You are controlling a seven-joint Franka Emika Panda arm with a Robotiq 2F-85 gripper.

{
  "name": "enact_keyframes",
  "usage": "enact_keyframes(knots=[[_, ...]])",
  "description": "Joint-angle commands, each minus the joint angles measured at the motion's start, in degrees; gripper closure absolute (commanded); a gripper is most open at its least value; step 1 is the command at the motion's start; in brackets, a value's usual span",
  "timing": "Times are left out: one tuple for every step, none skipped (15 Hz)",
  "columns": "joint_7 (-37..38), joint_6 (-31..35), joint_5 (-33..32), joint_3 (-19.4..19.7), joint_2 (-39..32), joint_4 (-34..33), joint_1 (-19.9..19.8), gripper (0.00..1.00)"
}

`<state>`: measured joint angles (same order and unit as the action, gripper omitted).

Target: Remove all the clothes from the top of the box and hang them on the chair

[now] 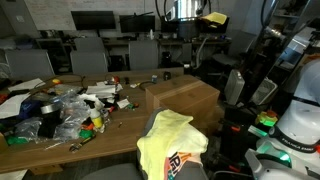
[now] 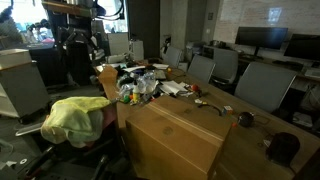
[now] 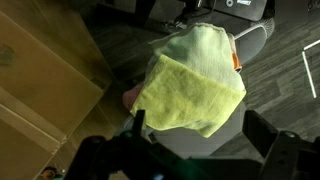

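The pale yellow soft cloth garment (image 3: pixel 195 85) lay draped over the grey fabric-padded office chair (image 3: pixel 255 38), on top of a small heap. A peach garment with orange print (image 1: pixel 178 160) showed under its lower edge in an exterior view. In the wrist view a sliver of pink cloth (image 3: pixel 130 97) peeked out at the heap's 9 o'clock. The large plain brown cardboard box (image 1: pixel 182 98) stood on the long wooden table (image 1: pixel 40 152), with a clutter of clear plastic bags (image 1: pixel 70 110) at its 9 o'clock. In both exterior views the box's top looked bare of clothes.

The black Robotiq gripper (image 3: pixel 198 135) hung above the heap. Its 2 fingers (image 3: pixel 265 130) were spread wide, at roughly 8 and 4 o'clock of the yellow garment in the wrist view. Nothing sat between them, and they looked clear of the cloth.

This looked like the time after a hanging step, probably for the last garment, so the task seemed close to done. The gripper was already high above the cloth, so neither finger was near enough to snag a fold and drag the heap off. The clothes sat piled rather than neatly hung, so a nudge might slide them toward the floor.
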<state>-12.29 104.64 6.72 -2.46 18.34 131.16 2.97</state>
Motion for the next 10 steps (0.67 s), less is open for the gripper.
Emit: enact_keyframes(knots=[[9.0,1.8,-0.2,0.4,10.3,8.7,-1.4,0.0],[11.0,1.9,0.0,0.4,12.5,10.5,-1.8,0.0],[12.7,1.8,0.3,0.5,15.0,12.7,-2.1,0.0],[14.2,2.2,0.4,0.6,17.0,14.7,-2.5,0.0],[15.4,2.2,0.4,0.8,19.4,16.8,-2.9,0.0],[16.3,2.4,0.5,1.1,21.9,19.1,-3.4,0.0],[16.8,2.2,0.5,1.5,24.2,21.1,-3.9,0.0],[16.6,2.6,0.5,2.3,27.0,23.6,-4.4,0.0],[16.2,2.6,0.3,2.9,29.6,25.7,-5.0,0.0],[15.2,2.7,0.2,4.0,32.3,27.9,-5.6,0.0]])
